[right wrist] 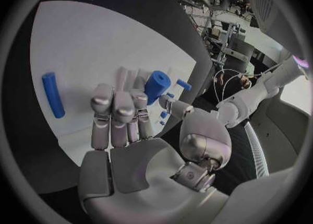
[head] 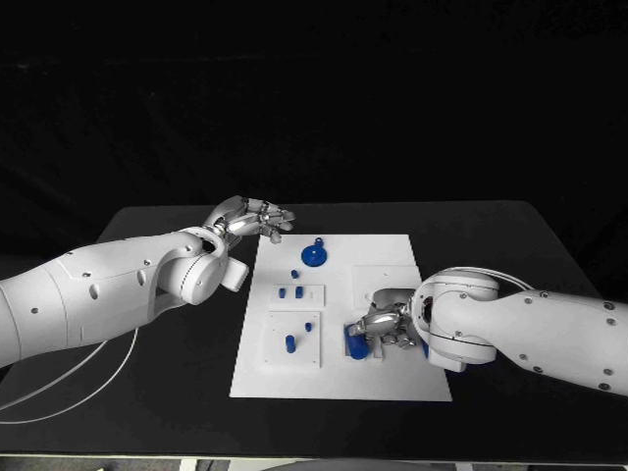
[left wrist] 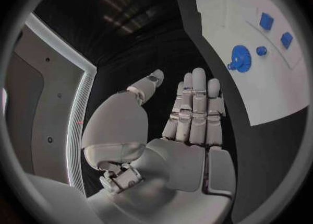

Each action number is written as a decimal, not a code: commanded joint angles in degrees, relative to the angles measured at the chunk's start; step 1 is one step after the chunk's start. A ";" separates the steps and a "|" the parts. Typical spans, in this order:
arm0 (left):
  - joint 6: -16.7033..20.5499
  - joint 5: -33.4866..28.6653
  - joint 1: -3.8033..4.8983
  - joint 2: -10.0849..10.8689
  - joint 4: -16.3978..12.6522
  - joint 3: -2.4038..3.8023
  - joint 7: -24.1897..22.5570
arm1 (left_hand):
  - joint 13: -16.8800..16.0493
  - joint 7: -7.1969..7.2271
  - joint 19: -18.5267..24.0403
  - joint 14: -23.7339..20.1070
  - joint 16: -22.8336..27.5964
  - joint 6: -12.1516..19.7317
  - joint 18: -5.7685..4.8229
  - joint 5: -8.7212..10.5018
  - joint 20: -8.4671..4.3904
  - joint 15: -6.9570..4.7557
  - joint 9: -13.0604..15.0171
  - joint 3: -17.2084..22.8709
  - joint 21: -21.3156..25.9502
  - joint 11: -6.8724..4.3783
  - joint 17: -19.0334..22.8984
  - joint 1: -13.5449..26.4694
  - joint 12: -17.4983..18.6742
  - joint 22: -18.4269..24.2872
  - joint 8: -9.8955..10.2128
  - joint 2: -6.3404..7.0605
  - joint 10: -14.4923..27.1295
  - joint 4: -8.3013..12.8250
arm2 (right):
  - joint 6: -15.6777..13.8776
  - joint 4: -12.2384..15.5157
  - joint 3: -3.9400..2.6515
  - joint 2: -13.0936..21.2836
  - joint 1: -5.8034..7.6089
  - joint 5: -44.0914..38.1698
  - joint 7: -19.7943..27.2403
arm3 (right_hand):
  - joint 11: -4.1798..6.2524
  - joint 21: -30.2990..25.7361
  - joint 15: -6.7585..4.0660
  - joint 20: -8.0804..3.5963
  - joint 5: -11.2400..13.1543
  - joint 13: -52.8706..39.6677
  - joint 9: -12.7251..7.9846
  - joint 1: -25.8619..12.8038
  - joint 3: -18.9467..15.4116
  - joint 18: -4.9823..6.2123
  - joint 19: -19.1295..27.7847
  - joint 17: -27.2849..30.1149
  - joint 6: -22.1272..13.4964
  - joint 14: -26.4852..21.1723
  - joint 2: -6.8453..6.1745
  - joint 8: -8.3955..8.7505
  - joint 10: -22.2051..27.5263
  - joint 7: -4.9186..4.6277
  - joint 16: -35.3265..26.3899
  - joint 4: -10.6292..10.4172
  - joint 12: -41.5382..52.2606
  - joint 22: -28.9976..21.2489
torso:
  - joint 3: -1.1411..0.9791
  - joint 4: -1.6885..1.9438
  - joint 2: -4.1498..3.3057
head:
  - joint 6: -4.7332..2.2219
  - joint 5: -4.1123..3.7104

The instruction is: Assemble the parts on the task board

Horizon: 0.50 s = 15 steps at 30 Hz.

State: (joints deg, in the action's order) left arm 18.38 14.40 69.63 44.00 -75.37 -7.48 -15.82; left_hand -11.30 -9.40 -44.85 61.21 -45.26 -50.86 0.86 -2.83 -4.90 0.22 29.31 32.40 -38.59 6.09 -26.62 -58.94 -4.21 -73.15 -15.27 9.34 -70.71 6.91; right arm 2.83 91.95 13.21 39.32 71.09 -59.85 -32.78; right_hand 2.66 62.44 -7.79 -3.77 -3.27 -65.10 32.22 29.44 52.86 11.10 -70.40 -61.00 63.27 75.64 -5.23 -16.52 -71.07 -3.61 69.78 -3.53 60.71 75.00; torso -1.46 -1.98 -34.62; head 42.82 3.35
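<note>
The white task board [head: 378, 378] lies mid-table. My right hand [head: 381, 326] is well above its right half, and thumb and fingers [right wrist: 116, 104] are opening, empty, over a thick blue cylinder [right wrist: 156, 85], seen beyond the fingertips [head: 356, 344]. A blue rod [right wrist: 52, 94] lies flat on the board beside that hand. A blue gear [head: 316, 255] sits near the board's far edge. Small blue pegs [head: 290, 292] and two more [head: 290, 342] stand in the left panels. My left hand [head: 252, 217] hovers over the black table off the board's far left corner, fingers [left wrist: 195, 106] straight and empty.
The black table [head: 512, 245] surrounds the board, with bare room to the right and far side. White cables [head: 74, 378] trail along the table's left side under my left arm. From the left wrist, the gear [left wrist: 240, 57] and blue pieces [left wrist: 266, 21] show on the board.
</note>
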 commanded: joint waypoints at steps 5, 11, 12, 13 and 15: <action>-0.56 -0.32 0.05 -0.10 -0.07 0.05 -0.31 | -0.08 0.09 -0.23 0.41 0.25 0.45 0.81 -0.15 -0.48 0.03 -0.09 -0.08 0.40 -0.05 -0.08 0.15 0.12 -0.09 -0.26 -0.46 0.41 -0.30 | -0.95 0.07 0.14 0.25 -0.21 -0.74 0.58 | 0.16 0.19 -0.77 0.02 0.46 -0.36 0.20 -3.46 -9.18 3.90 0.07 0.09 0.12 -0.36 -4.06 -0.24 -0.27 0.08 0.03 0.57 -0.35 0.33 | 0.00 -0.01 -0.01 | -0.10 -0.08; -0.56 -0.32 0.05 -0.05 -0.06 0.05 -0.27 | -0.08 0.09 -0.23 0.41 0.27 0.47 0.81 -0.14 -0.48 0.03 -0.10 -0.09 0.41 -0.05 -0.10 0.16 0.12 -0.11 -0.25 -0.46 0.43 -0.30 | -1.14 0.68 0.14 1.20 -0.21 -0.74 0.86 | 0.27 0.05 -0.90 -0.41 0.44 -0.53 0.29 -3.17 -11.51 3.90 0.32 0.11 -0.02 -0.48 -5.50 -0.32 -0.20 0.18 0.05 1.02 -0.49 0.26 | -0.02 0.01 0.01 | -0.15 -0.10; -0.55 -0.32 0.05 -0.05 -0.06 0.05 -0.26 | -0.08 0.09 -0.23 0.41 0.27 0.48 0.81 -0.14 -0.48 0.03 -0.10 -0.09 0.41 -0.05 -0.11 0.16 0.12 -0.11 -0.25 -0.46 0.43 -0.31 | -1.10 0.89 0.14 1.54 -0.21 -0.74 1.15 | 0.27 0.03 -0.91 -0.46 0.44 -0.55 0.29 -3.15 -11.71 3.90 0.34 0.11 -0.05 -0.50 -5.65 -0.31 -0.19 0.19 0.05 1.00 -0.51 0.25 | -0.02 0.01 0.01 | -0.15 -0.10; -0.57 -0.32 0.05 -0.05 -0.06 0.05 -0.26 | -0.08 0.09 -0.24 0.41 0.27 0.48 0.81 -0.14 -0.48 0.03 -0.10 -0.09 0.42 -0.05 -0.11 0.16 0.12 -0.11 -0.25 -0.46 0.43 -0.31 | -1.06 1.15 0.14 1.94 -0.21 -0.61 1.58 | 0.28 0.02 -0.92 -0.49 0.44 -0.56 0.30 -3.10 -11.83 3.90 0.35 0.12 -0.06 -0.51 -5.75 -0.32 -0.19 0.19 0.05 1.00 -0.53 0.24 | -0.02 0.00 0.00 | -0.16 -0.08; -0.61 -0.32 0.05 0.00 -0.05 0.05 -0.20 | -0.08 0.08 -0.24 0.41 0.28 0.49 0.81 -0.14 -0.48 0.03 -0.10 -0.09 0.42 -0.05 -0.12 0.16 0.12 -0.12 -0.25 -0.46 0.43 -0.31 | -0.71 1.72 0.12 2.70 -0.21 -0.41 2.02 | 0.29 -0.01 -0.95 -0.59 0.44 -0.60 0.32 -2.92 -12.12 3.90 0.37 0.13 -0.11 -0.53 -6.08 -0.32 -0.18 0.20 0.04 1.03 -0.56 0.21 | -0.02 0.00 0.00 | -0.16 -0.08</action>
State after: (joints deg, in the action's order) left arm 18.38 14.40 69.63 44.03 -75.33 -7.49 -15.77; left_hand -11.29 -9.40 -44.85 61.21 -45.26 -50.86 0.86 -2.83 -4.90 0.22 29.26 32.40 -38.37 6.09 -26.66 -58.94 -4.21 -73.20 -15.26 9.34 -70.71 6.91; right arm 1.70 93.41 13.29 41.58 70.94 -59.91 -31.88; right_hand 2.67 62.55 -8.12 -3.88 -2.89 -65.65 32.45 26.65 41.01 12.35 -70.06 -60.94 63.40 75.31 -10.94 -16.64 -71.06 -3.57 69.78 -2.51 60.48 75.00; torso -1.46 -1.98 -34.62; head 42.67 3.26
